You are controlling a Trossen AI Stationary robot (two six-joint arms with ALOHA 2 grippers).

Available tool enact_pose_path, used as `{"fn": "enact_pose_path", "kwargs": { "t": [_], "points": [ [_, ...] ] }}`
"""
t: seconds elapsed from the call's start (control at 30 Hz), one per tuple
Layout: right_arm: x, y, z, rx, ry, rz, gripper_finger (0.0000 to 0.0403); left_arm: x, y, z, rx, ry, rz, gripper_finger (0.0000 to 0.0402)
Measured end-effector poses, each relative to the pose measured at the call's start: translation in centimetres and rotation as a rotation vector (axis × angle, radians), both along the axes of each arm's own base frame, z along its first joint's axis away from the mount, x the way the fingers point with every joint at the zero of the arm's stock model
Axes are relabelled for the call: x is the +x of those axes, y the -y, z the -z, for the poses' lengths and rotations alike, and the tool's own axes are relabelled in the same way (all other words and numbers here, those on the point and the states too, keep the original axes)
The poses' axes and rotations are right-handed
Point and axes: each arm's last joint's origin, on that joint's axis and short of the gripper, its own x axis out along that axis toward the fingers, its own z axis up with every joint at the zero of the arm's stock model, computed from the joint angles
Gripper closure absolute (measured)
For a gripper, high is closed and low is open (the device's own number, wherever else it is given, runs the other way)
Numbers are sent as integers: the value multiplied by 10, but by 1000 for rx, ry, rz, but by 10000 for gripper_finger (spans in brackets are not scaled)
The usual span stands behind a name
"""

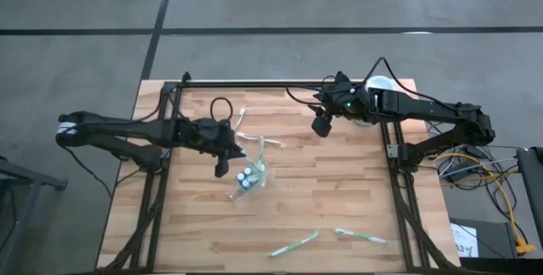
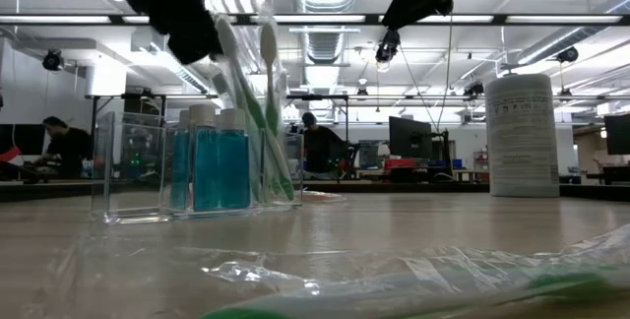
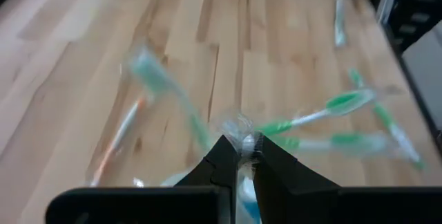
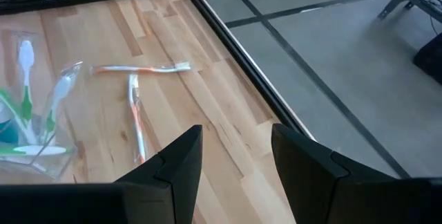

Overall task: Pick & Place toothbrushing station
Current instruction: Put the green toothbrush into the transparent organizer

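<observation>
One wrapped toothbrush (image 3: 243, 140) pinched between left jaws.

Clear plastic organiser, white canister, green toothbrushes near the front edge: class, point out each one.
Clear plastic organiser (image 2: 133, 166): low view, its empty left compartment wall.
White cylindrical canister (image 2: 522, 137): low view, middle of its side.
Green wrapped toothbrush (image 1: 294, 244): high view, mid-handle, left of the pair.

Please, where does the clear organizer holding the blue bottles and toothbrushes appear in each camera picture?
High view: clear organizer at table centre, by the left gripper.
Low view: left of centre.
Left wrist view: only its top, behind the fingers.
Right wrist view: left edge.
Shared landmark: its green toothbrushes.
</observation>
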Motion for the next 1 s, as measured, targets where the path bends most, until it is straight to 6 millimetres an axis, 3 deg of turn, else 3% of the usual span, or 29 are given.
{"fn": "enact_pose_path", "kwargs": {
  "t": [0.2, 0.43, 0.67, 1.0],
  "points": [
    [0, 0, 0, 0, 0, 0, 234, -6, 0, 25, -16, -73, -10, 371],
    [0, 0, 0, -12, -9, -10, 234, -3, 0, 20, -43, -37, -25, 366],
    [0, 0, 1, -12, -11, -11, 234, -1, 0, 9, -29, -2, -15, 315],
    [0, 0, 1, -18, -15, -16, 234, -2, 0, 12, -62, -33, -44, 248]
  ]
}}
